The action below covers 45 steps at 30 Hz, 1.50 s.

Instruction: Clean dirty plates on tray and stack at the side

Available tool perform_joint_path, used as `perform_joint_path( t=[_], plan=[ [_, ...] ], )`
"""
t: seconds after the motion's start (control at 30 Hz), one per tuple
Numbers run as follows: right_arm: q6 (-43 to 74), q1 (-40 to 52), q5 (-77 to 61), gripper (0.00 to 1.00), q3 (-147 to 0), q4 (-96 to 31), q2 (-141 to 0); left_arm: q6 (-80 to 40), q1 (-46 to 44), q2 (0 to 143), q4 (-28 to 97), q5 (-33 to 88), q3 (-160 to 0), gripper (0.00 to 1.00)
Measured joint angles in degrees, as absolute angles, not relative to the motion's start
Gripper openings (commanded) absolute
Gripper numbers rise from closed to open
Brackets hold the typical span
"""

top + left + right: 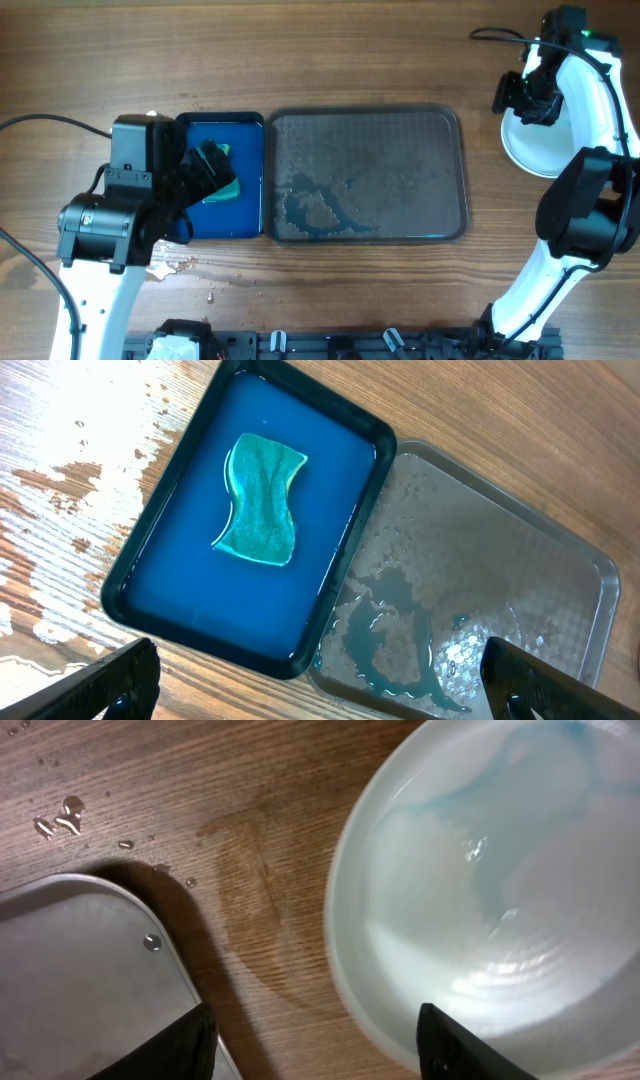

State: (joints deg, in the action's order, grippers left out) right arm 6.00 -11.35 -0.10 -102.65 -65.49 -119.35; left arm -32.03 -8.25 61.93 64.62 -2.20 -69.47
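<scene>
The dark grey tray (400, 140) lies mid-table with no plate on it, only a bluish puddle (315, 210). It also shows in the left wrist view (500, 560) and the right wrist view (70, 970). White plates (528, 150) sit on the table right of the tray, partly hidden by my right arm, so I cannot count them. The top plate (500, 890) has a faint blue smear. My right gripper (522, 95) (315, 1045) hangs open and empty above the plate's left edge. My left gripper (208, 172) (320, 690) is open and empty above the blue tray.
A smaller deep-blue tray (245, 215) (180, 590) of blue liquid touches the grey tray's left side and holds a teal sponge (262, 500). Water drops lie on the wood at the front left (180, 265). A black rail (350, 345) runs along the front edge.
</scene>
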Motion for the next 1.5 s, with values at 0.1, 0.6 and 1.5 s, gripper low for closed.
perform_joint_path(
  t=[0.1, 0.6, 1.5],
  plan=[
    [6.00, -11.35, -0.23, 0.82, -102.65, -65.06, -119.35, -32.05, -8.25, 61.93, 64.62, -2.20, -69.47, 1.00],
    [-3.90, 1.43, -2.83, 0.72, -110.21, -65.58, -100.84, -20.12, -8.25, 51.51, 55.02, -2.24, -69.58, 1.00],
    [-1.08, 20.86, 5.89, 0.96, -110.41, -76.31, -68.95, -17.41, -8.25, 29.39, 96.47, -4.89, -88.88, 1.00]
  ],
)
